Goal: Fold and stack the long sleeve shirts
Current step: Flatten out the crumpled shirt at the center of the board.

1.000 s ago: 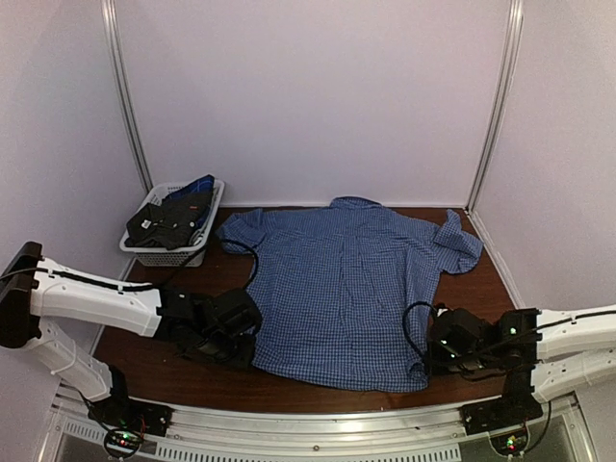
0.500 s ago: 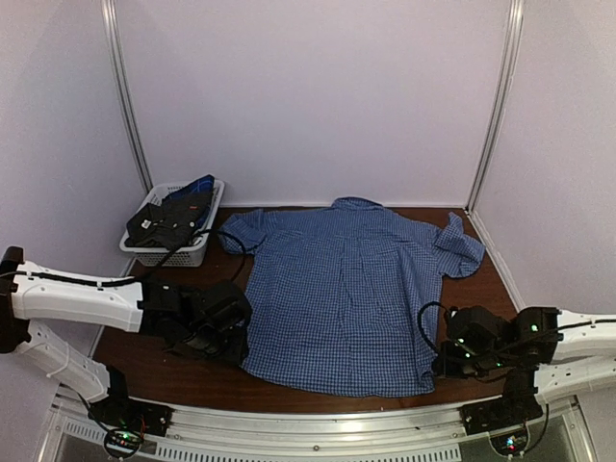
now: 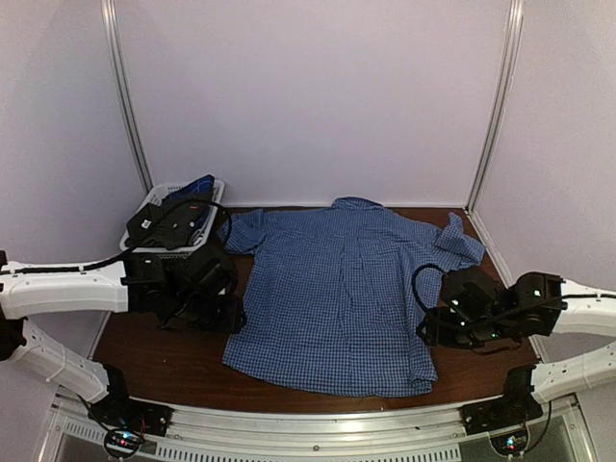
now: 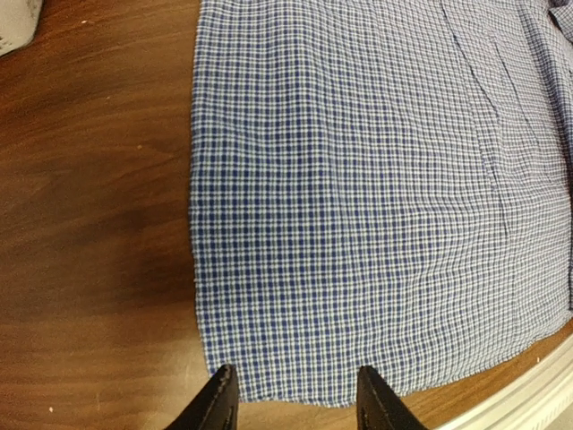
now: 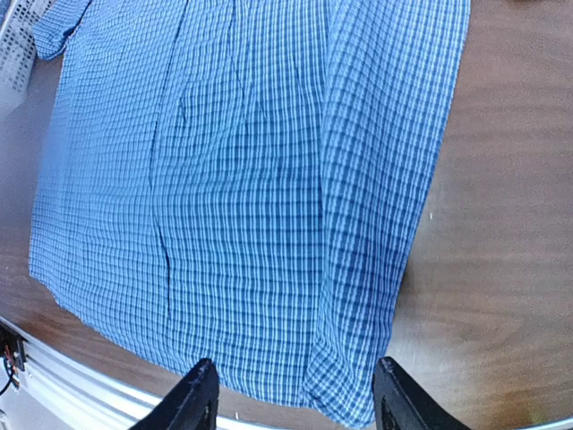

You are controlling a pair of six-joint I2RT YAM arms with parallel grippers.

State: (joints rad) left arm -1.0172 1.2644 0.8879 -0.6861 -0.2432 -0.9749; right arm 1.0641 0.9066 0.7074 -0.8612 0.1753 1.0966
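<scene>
Lying flat: the checked shirt (image 3: 346, 294) is spread over the middle of the table (image 3: 173, 371), collar at the far edge and hem toward the arms. I take that as the layout a fold needs, with both side edges within reach.
Sleeves: one points toward the basket (image 3: 166, 256); the other is bunched at the far right corner (neither looks folded in yet).
Right edge: the cloth doubles over on itself in a long lengthwise fold near the hem, so that side is not quite smooth.
Basket: it sits at the far left, just beside the shirt's sleeve, with dark garments (image 3: 173, 217) heaped inside; what they are I cannot tell.
Left end effector (image 4: 295, 399): its fingers are parted to about half their spread and hold nothing. Its wrist view shows them framing the near-left hem corner, with no cloth pinched between them.
Right end effector (image 5: 297, 394): it is also parted and empty, its fingers bracketing the near-right hem corner and the doubled edge.
Left arm: it reaches in low from the left, its white forearm almost level, and the wrist is beside the shirt's left edge.
Right arm: it comes in from the right with the elbow bent, and the wrist is turned inward toward the shirt's right edge.
Judgement: with one arm at each flank, the pair look placed to take opposite sides (a side or sleeve fold seems likeliest).
</scene>
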